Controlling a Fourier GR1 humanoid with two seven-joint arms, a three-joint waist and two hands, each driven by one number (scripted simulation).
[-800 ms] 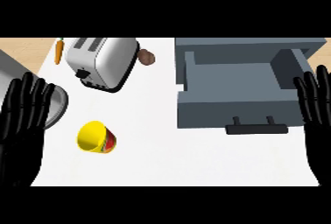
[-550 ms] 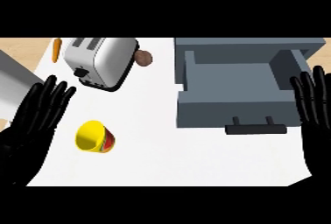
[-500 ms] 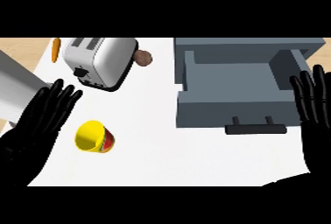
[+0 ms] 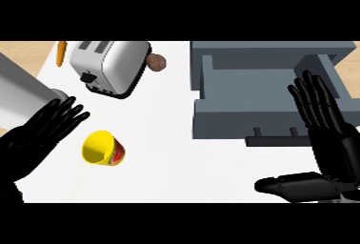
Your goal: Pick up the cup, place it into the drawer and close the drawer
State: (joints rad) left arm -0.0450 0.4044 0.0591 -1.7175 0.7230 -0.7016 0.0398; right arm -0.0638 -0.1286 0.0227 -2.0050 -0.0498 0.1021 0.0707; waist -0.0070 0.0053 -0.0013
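Cup [image 4: 103, 148] upright on tabletop [image 4: 165, 157], drawer [image 4: 262, 102] open.
Left hand [image 4: 38, 135] spread wide beside cup, apart; right hand [image 4: 325, 126] flat, holding nothing.

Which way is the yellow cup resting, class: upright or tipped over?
Upright. The cup stands upright on the counter, its yellow opening facing up.

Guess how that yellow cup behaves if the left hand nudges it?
The cup stands upright on the counter, so it would probably slide or tip over. It looks rigid and hollow, likely light. The left hand is open beside it.
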